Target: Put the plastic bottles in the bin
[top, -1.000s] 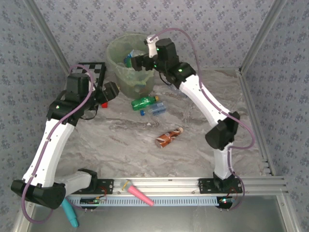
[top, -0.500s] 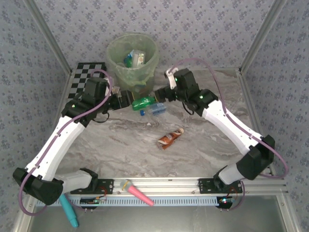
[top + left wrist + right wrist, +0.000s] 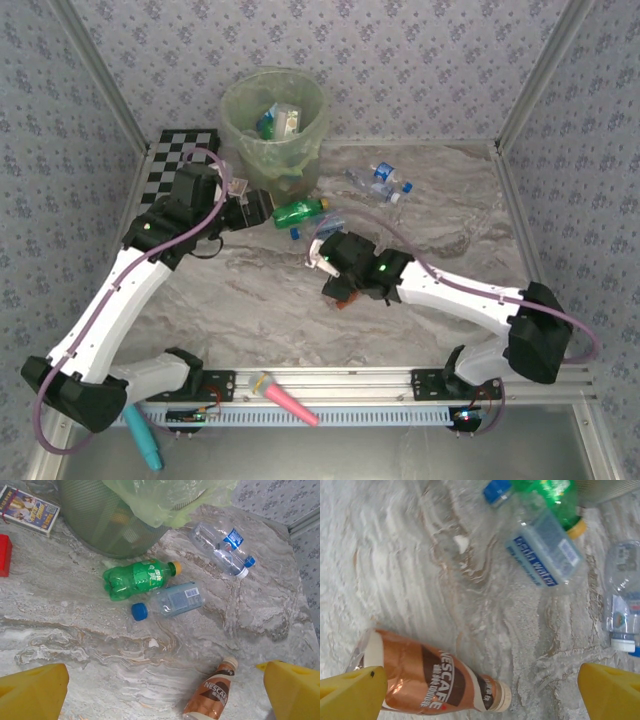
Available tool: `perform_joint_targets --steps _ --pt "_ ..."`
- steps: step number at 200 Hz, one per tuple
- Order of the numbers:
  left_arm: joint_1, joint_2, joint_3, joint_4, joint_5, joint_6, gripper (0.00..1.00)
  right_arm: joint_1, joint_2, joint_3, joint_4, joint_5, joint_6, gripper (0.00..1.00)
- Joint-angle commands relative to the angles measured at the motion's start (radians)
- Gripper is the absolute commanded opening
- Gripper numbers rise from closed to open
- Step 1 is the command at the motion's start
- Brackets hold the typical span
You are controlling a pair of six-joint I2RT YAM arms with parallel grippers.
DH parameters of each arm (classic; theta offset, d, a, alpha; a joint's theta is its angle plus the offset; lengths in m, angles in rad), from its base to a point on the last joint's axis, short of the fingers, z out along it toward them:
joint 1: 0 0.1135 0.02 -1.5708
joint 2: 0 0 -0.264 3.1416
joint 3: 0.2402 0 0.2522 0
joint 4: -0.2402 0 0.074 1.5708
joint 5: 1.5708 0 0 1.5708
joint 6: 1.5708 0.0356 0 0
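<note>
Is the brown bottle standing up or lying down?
Lying down. The brown bottle rests on its side on the table, label facing up.

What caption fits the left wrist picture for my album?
Green bottle, clear bottle and brown Nescafe bottle lying on the marble table, outside the bin.

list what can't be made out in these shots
What lies in the bin: top view, too small to tell apart.
The brown bottle: top view, mostly under the right gripper; left wrist view, bottom edge cuts its base.
The clear bottle: right wrist view, cut off by the right edge.
The red block: left wrist view, cut off by the left edge.
</note>
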Motion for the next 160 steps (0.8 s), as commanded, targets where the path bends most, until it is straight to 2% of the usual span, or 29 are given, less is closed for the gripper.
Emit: perform_joint_targets --steps 1,71,94,160 --pt "-0.004 -0.039 -0.014 -0.024 -0.028 0.011 1.00 0.019 0.023 -0.022 -0.039 0.079 -0.087 1.00" --pt "-0.002 -0.085 -0.026 -0.049 -0.068 0.007 1.00 0.088 0.073 -0.072 -0.093 0.024 -0.131 1.00" --pt "0.000 -0.090 -0.029 -0.050 -0.069 0.009 1.00 0.107 0.110 -0.086 -0.103 0.039 -0.161 1.00" --pt "0.010 -0.094 -0.021 -0.057 -0.067 0.015 1.00 0.113 0.301 0.003 -0.103 0.103 -0.160 0.85"
